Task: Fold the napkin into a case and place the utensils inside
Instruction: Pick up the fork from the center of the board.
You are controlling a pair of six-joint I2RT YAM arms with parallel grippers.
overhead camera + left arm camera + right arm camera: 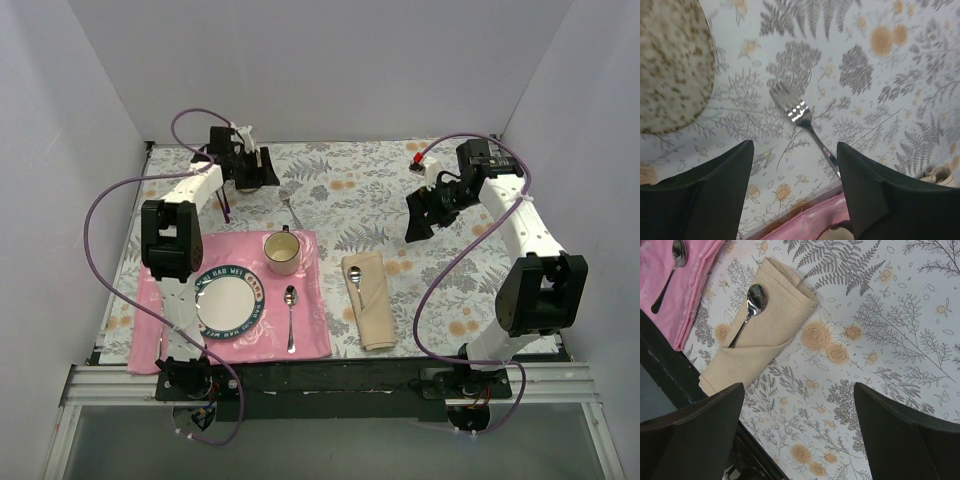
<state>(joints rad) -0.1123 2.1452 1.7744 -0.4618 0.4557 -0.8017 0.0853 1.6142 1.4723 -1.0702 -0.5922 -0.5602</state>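
The beige napkin lies folded as a narrow case (368,300) (755,340) on the floral tablecloth, right of the pink placemat. A small silver spoon (355,278) (752,300) is tucked in it, bowl sticking out at the far end. The small silver fork (290,208) (800,112) lies flat on the tablecloth beyond the placemat, its handle running behind my left gripper's right finger (870,190). My left gripper (250,175) (795,165) hovers over it, open and empty. My right gripper (420,225) (797,405) hangs open and empty above bare cloth, right of the case.
The pink placemat (310,330) (810,220) carries a plate (206,285), a beige cup (283,250) and a longer silver spoon (291,315) (672,260). A purple-handled utensil (224,205) lies near the left arm. A speckled round thing (670,65) fills the left wrist view's corner.
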